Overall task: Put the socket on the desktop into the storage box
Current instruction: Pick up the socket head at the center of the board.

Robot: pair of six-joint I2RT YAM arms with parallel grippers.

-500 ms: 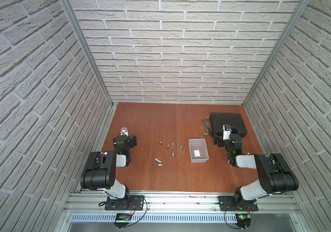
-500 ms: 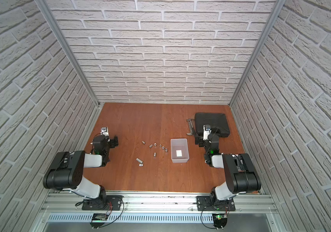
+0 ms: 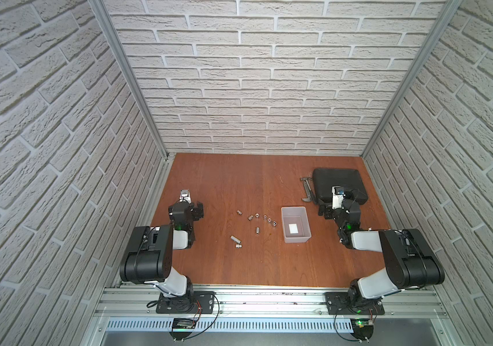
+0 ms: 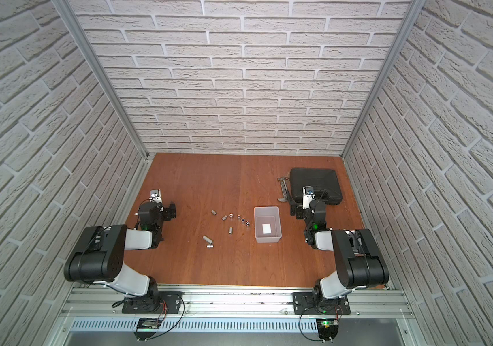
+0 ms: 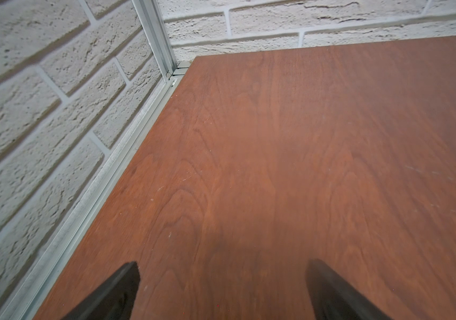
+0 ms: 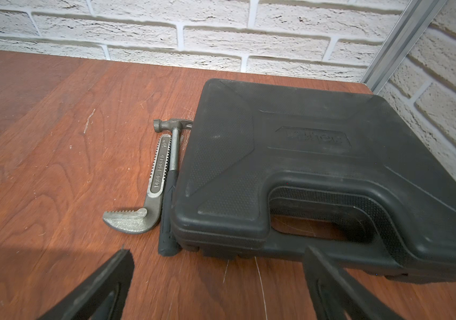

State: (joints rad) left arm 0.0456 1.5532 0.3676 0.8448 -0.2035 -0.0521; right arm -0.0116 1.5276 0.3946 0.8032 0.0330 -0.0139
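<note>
On the bench (image 3: 269, 263), sockets (image 3: 257, 230) lie nine o'clock of the storage box (image 3: 297, 238); left pincer (image 5: 222, 266) and right pincer (image 6: 218, 252) gape.

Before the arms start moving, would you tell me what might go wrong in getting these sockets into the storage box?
1. The sockets are small, some lying on their sides; a clumsy grasp may send one rolling across the desktop.
2. The right gripper, open, sits beside the black tool case, hammer and pipe-wrench piece; swinging toward the storage box could clip them.
3. The storage box looks light; a bump may shift it.
</note>
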